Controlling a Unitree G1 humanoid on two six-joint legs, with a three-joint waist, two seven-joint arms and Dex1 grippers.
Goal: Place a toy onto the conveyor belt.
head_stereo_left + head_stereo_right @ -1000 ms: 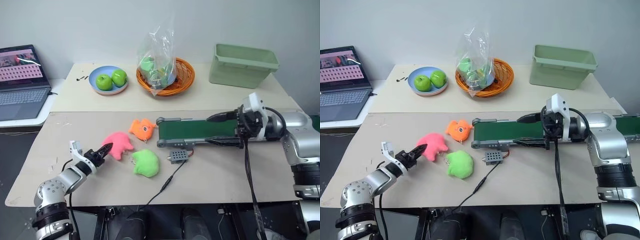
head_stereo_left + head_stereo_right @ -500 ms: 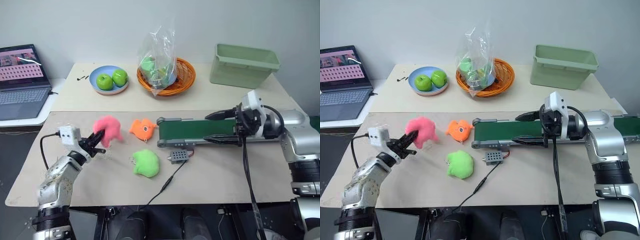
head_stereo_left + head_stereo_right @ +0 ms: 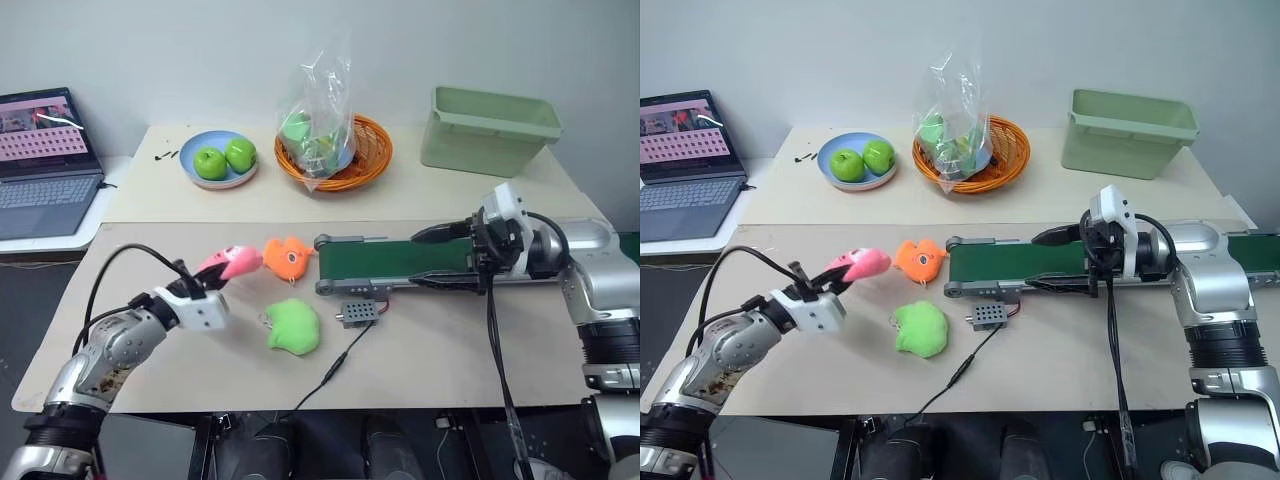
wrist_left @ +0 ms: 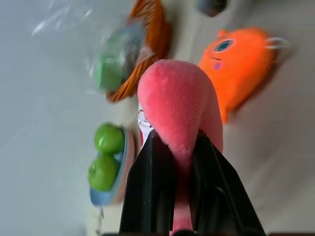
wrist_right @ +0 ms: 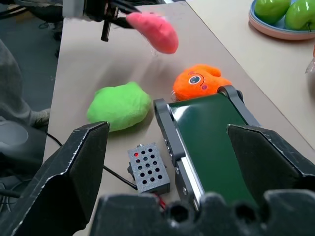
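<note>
head stereo pair, two wrist close-ups

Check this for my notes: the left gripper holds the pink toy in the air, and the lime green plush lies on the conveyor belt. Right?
Not quite. The left gripper does hold the pink toy aloft, but the lime green plush lies on the table beside the conveyor belt, as the left eye view shows.

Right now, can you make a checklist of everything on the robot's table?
Surface: tan table.
Job's things: pink toy lifted off the table; conveyor belt bare.
Clutter: orange plush fish, lime green plush, small grey box, apple plate, orange basket, green bin.
Grippers: left gripper shut on pink toy; right gripper open over the belt.
Cables: black cable from the grey box.
Surroundings: laptop.
</note>
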